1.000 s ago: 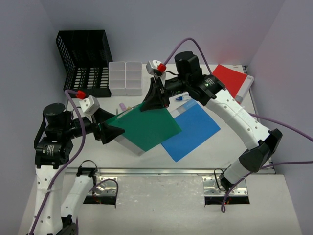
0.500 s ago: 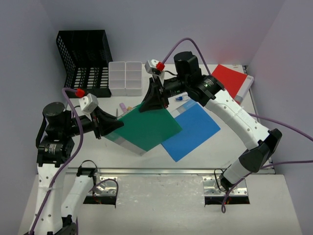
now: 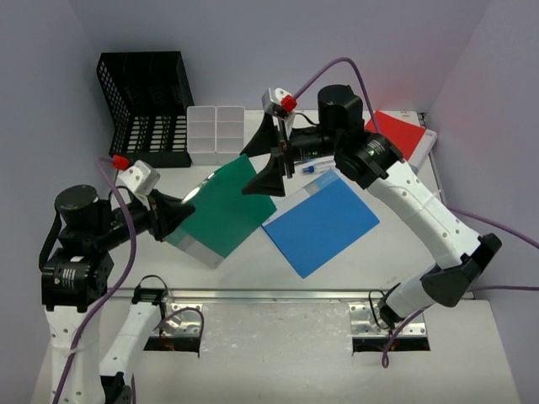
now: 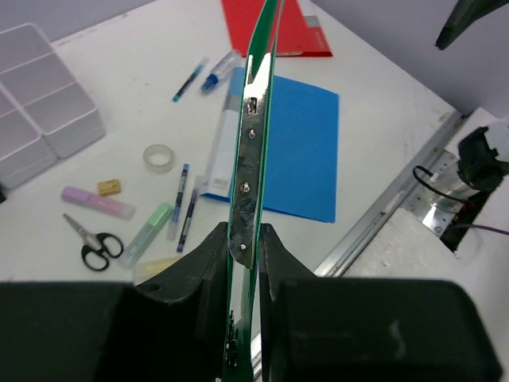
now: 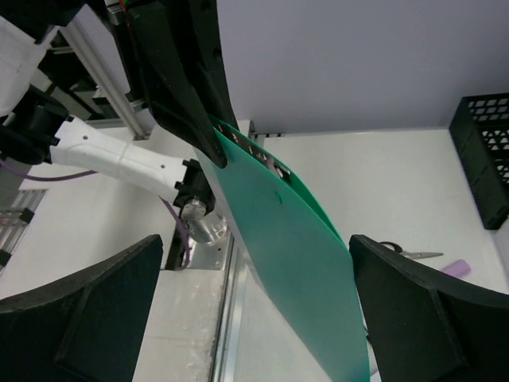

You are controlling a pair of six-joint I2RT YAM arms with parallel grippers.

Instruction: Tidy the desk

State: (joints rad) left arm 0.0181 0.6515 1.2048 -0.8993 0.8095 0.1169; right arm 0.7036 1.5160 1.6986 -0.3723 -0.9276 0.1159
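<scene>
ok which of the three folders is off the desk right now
The green folder: the left gripper holds it up by its edge; the blue folder and red folder lie flat.

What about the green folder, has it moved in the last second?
Yes. The green folder has shifted left, away from the blue folder, toward the black rack, held by the left gripper; the right gripper has let go.

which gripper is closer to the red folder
Right. The right gripper hangs open around mid-table, with the red folder off to its right at the far right corner. The left gripper, shut on the green folder, sits at the near left, farther away.
</scene>
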